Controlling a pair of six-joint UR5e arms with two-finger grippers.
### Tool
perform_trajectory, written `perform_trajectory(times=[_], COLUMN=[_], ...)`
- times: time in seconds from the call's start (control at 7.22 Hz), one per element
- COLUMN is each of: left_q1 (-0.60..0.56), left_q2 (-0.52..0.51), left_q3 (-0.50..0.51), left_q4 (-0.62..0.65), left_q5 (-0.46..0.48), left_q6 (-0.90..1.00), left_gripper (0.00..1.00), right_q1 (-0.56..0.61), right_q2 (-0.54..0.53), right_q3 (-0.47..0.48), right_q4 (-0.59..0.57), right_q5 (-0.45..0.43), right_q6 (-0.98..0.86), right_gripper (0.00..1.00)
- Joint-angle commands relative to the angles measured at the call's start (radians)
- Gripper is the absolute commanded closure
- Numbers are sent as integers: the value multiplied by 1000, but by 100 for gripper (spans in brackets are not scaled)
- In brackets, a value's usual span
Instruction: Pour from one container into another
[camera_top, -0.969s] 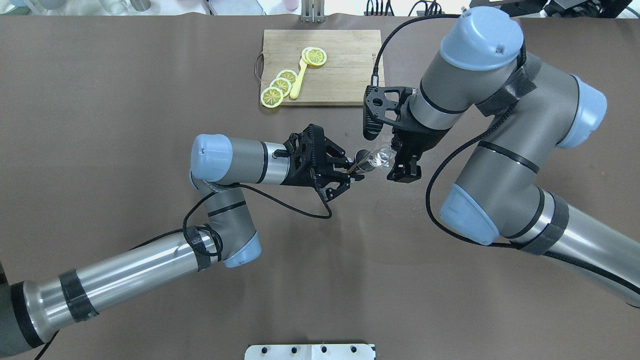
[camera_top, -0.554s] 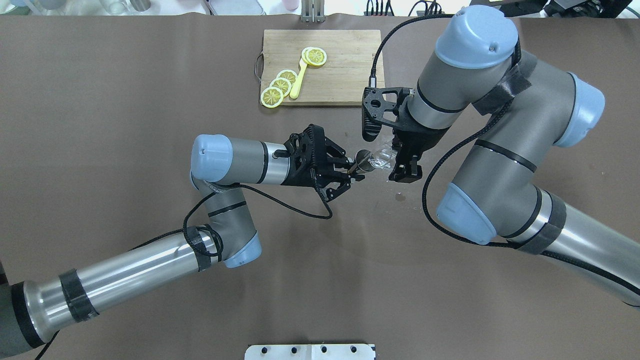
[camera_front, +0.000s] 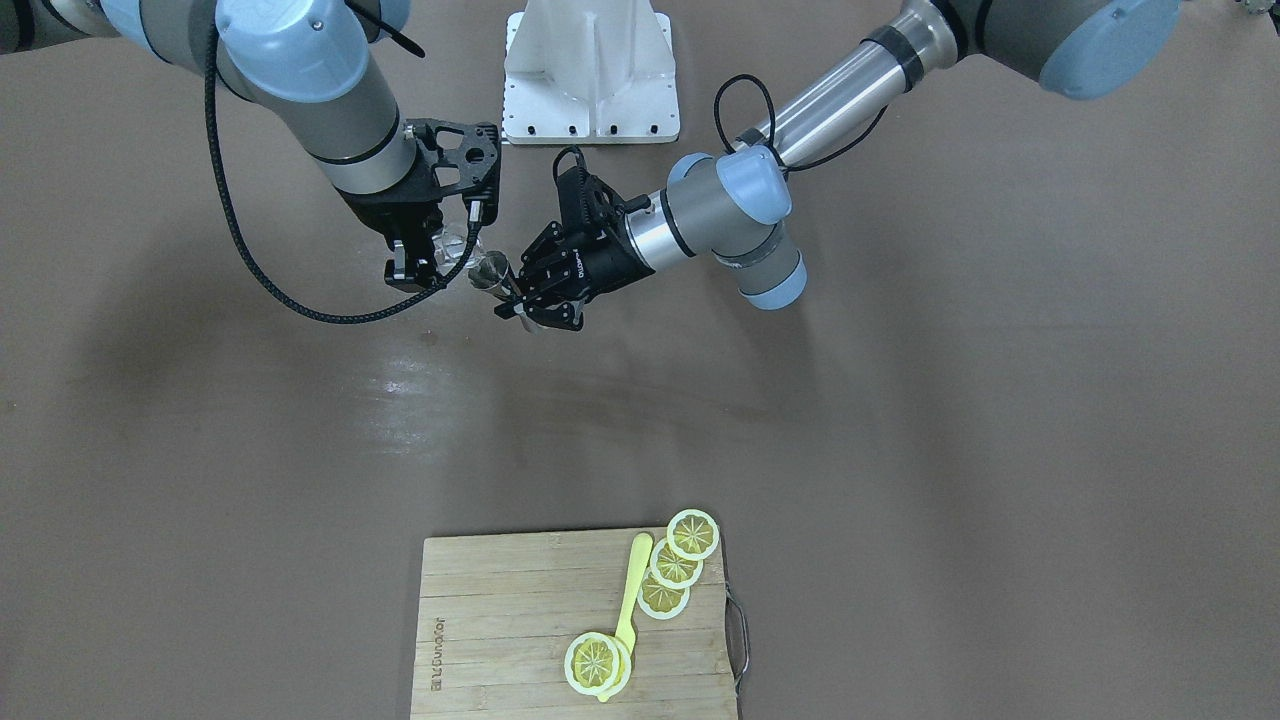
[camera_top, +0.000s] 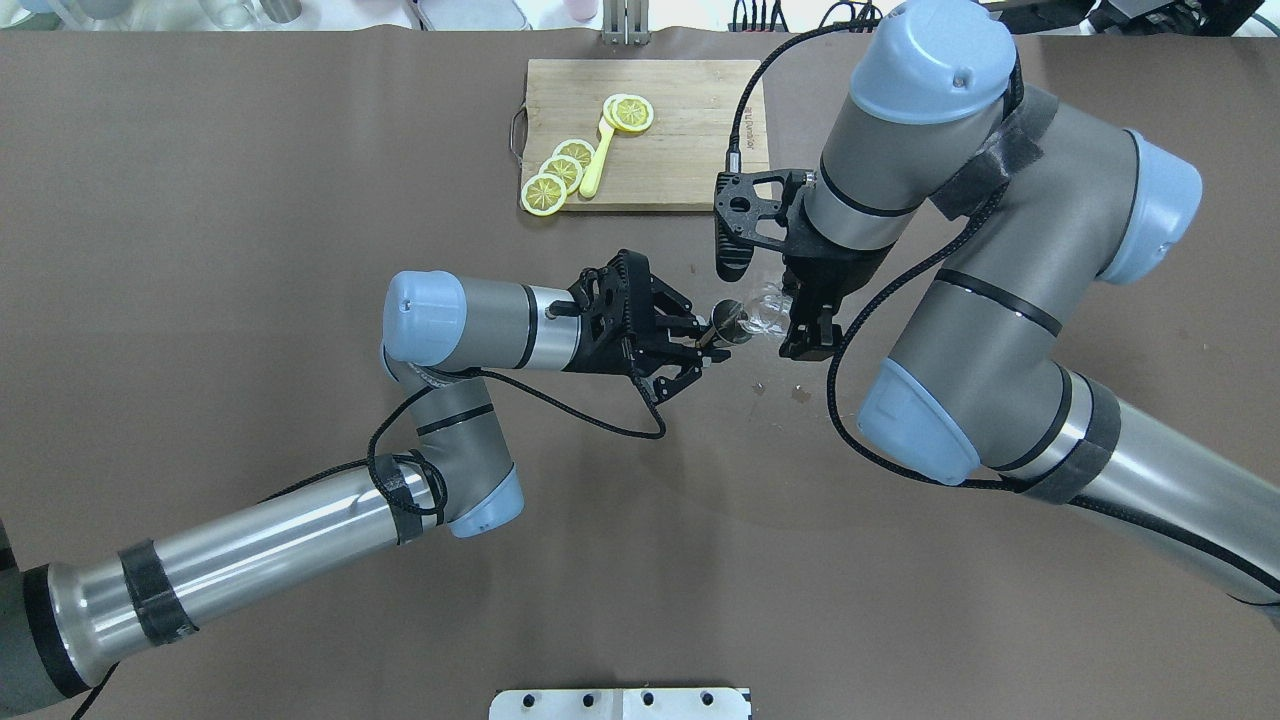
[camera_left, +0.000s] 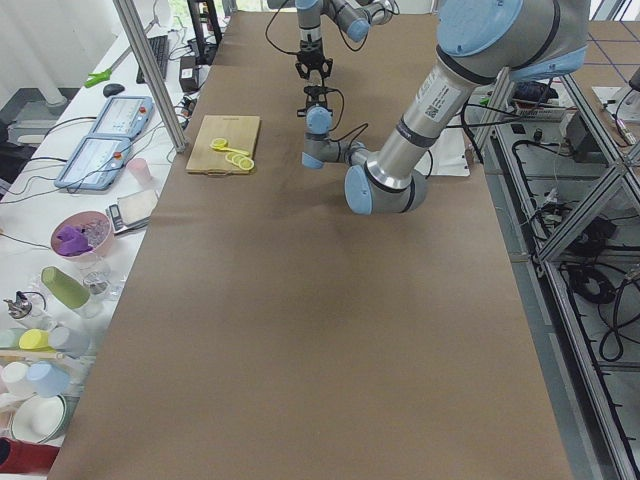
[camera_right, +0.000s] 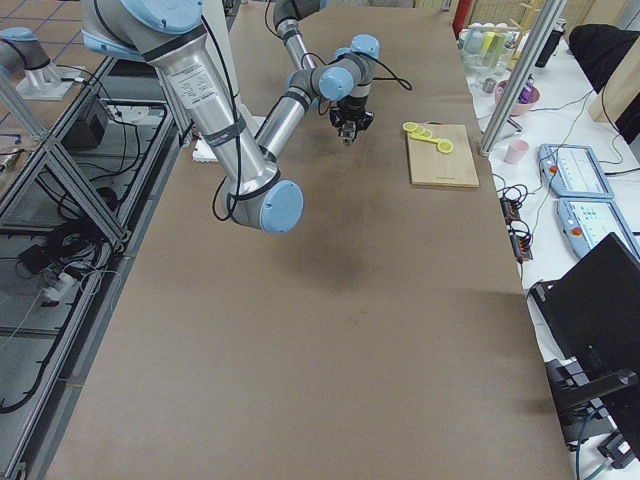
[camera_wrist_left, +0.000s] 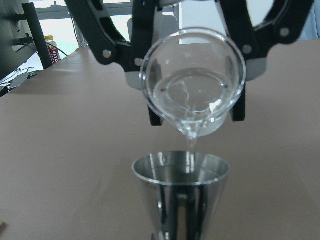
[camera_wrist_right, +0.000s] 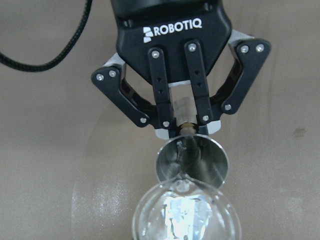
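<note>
The clear glass (camera_wrist_left: 192, 95) sits tilted at upper centre of the left wrist view, with its lip directly above the metal cup (camera_wrist_left: 180, 192). A thin stream of liquid (camera_wrist_left: 190, 146) falls into the cup. The right gripper (camera_top: 790, 318) is clamped on the glass. The left gripper (camera_wrist_right: 183, 126) is closed on the upright cup's base, at centre of the overhead view. Wet spots (camera_top: 800, 395) mark the table (camera_top: 300, 200) just below. A cutting board (camera_top: 680, 150) with lemon slices (camera_top: 560, 172) lies at top centre.

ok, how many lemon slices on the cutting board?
4 lemon slices, all on the cutting board: three overlapping in a row beside the yellow spoon, one over its end. Another may hide under it.
</note>
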Motion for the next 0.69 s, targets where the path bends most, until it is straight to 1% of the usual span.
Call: perform_trajectory(times=[0.0,0.28,0.55], left_q1=[2,2,2], left_q2=[0,0,0], left_q3=[0,0,0], left_q4=[-2,-6,-6], left_q5=[6,7,10], left_q6=[0,0,0], left_gripper=[100,100,100], right_q1=[-1,1,4], right_q2=[2,5,-12], right_q3=[0,0,34], right_q4=[-9,-7,2], right_q5=[-3,-3,-4], right_q6=[-9,-9,-9], right_gripper=[100,100,100])
